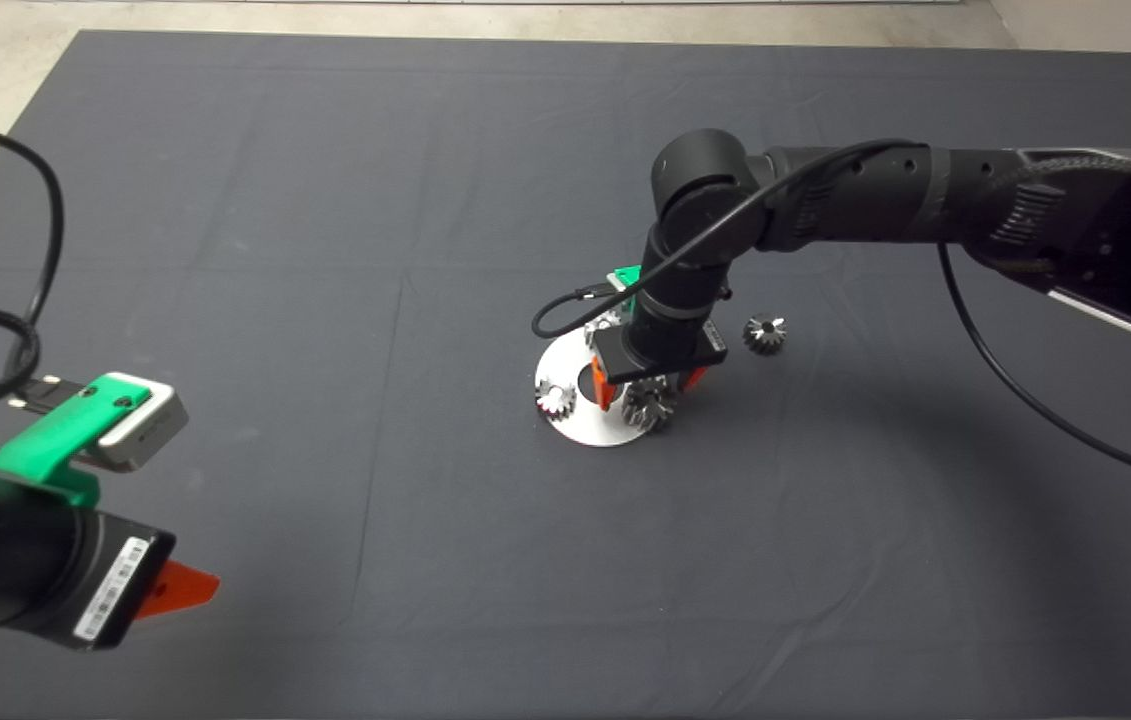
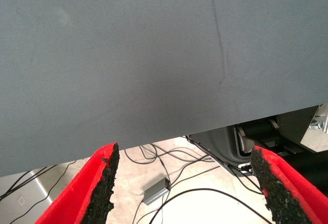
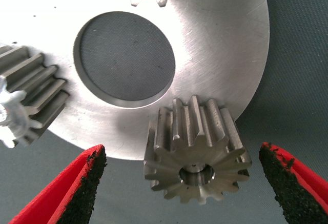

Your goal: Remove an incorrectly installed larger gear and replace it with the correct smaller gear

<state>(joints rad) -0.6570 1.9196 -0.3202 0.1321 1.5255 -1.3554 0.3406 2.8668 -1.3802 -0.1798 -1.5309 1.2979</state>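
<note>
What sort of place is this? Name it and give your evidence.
Probably a robotics lab test bench: a dark mat over a table, loose cables on a bare floor, and steel gears on a plate as practice parts.

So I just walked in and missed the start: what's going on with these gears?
The right pincer is down over a round steel plate with a centre hole, its red fingers open on either side of the larger gear, which sits at the plate's edge. Nothing is gripped yet. Two small gears sit elsewhere on the plate's rim, and the smaller gear lies loose on the mat beside it. The left pincer waits open at the mat's near left edge.
</note>
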